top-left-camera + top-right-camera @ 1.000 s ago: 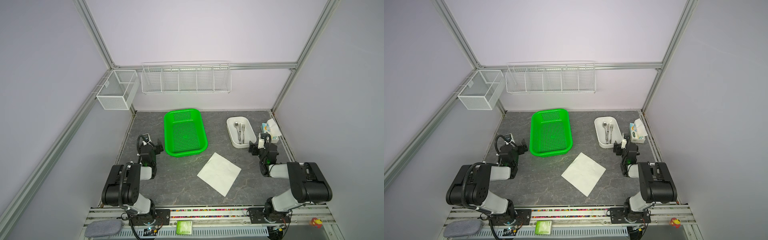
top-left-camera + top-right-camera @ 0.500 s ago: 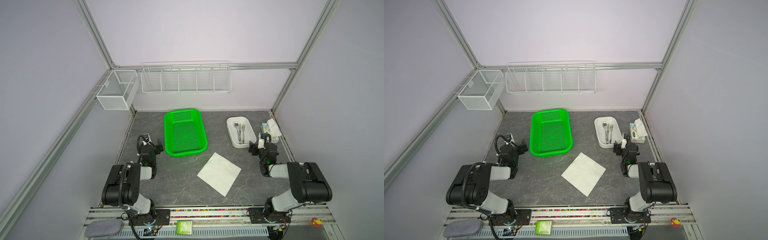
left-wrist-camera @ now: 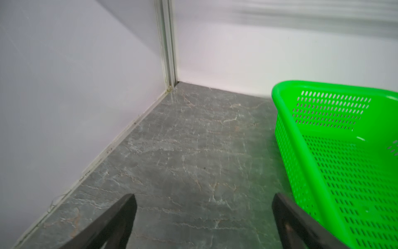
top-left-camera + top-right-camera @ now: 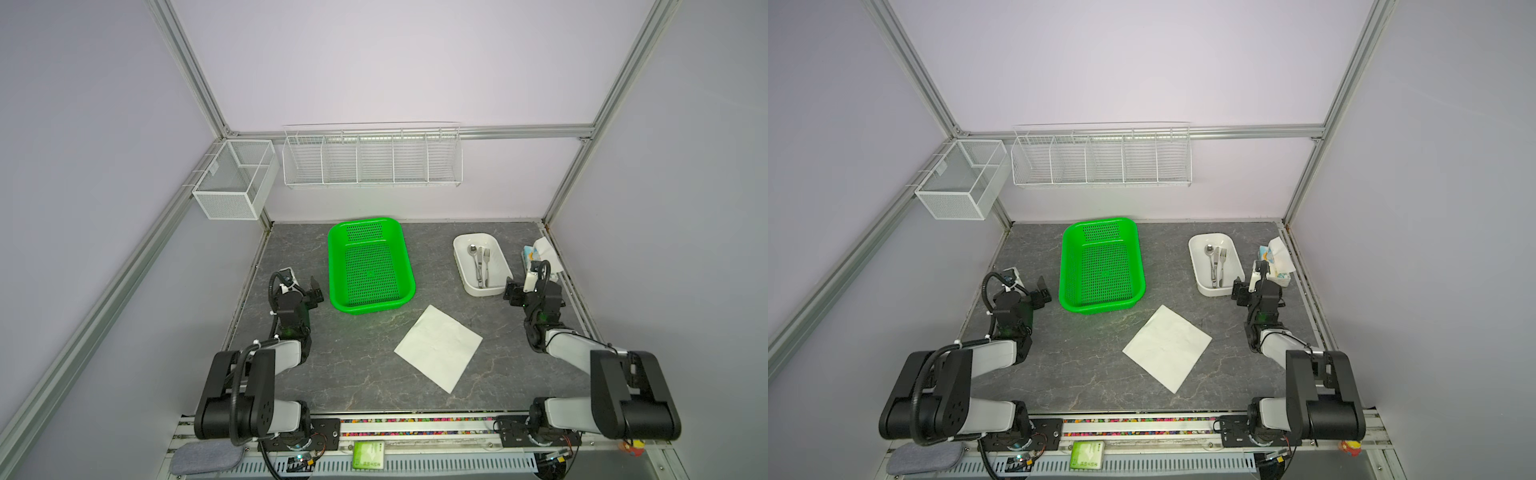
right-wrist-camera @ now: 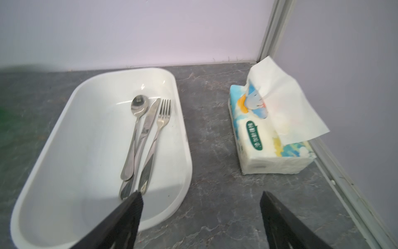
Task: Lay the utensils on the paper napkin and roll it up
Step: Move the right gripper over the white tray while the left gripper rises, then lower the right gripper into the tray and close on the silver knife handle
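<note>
Three slim silver metal utensils [image 5: 147, 129] lie overlapped in the white oval plastic tray [image 5: 187, 155]. The white square paper napkin [image 4: 438, 349] lies flat on the grey counter [image 4: 353, 374], well apart. Left claw [image 3: 203, 195] and right claw [image 5: 200, 194] stand released, empty. Risk: crossed handles likely lift together or slip.

In both top views the left arm [image 4: 276, 353] is seen folded back at the elbow, with the forearm laid forward and the wrist rising from it. The left pincer [image 3: 203, 195] is held low with its jaws spread wide (both dark fingertips are shown by the wrist view). The right arm [image 4: 573, 347] is folded alike, and the right pincer [image 5: 200, 193] is likewise held wide and empty.
</note>
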Action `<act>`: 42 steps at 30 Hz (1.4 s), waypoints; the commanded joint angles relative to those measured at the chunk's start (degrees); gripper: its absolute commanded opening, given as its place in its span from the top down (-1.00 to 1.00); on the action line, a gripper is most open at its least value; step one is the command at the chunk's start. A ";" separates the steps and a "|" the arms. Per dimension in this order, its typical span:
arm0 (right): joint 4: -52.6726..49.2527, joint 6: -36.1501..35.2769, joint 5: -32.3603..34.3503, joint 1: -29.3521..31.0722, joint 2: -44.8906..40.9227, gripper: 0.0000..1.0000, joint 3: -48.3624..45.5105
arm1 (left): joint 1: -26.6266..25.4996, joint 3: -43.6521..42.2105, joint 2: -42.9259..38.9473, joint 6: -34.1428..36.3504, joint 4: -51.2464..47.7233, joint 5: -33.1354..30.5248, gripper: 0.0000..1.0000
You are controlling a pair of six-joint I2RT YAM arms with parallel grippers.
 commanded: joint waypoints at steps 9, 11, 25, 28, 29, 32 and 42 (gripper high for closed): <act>-43.54 12.46 -29.38 -2.57 7.21 -0.92 26.52 | 0.35 14.06 -17.39 -19.57 -35.77 8.14 -0.98; -46.42 12.03 -31.25 -1.48 10.83 -0.84 30.44 | 0.37 13.98 -18.24 -21.79 -35.27 17.22 -0.98; -69.22 4.95 -17.42 7.59 38.92 -0.28 59.67 | -0.35 18.40 -20.09 -26.05 -47.05 40.07 -0.98; -72.00 3.73 -15.22 9.01 39.89 -0.28 59.98 | -1.74 18.40 -21.96 -25.41 -49.86 40.18 -0.98; -72.25 3.30 -14.27 9.42 39.59 -0.27 59.17 | -2.19 18.40 -22.42 -25.15 -50.51 40.70 -0.98; -73.07 1.79 -12.52 10.24 37.70 -0.28 56.14 | -4.89 18.32 -23.42 -24.18 -52.63 40.46 -0.98; -74.61 1.58 -9.54 10.82 24.19 -0.29 40.32 | -12.66 18.67 -21.37 -23.86 -52.44 39.35 -0.98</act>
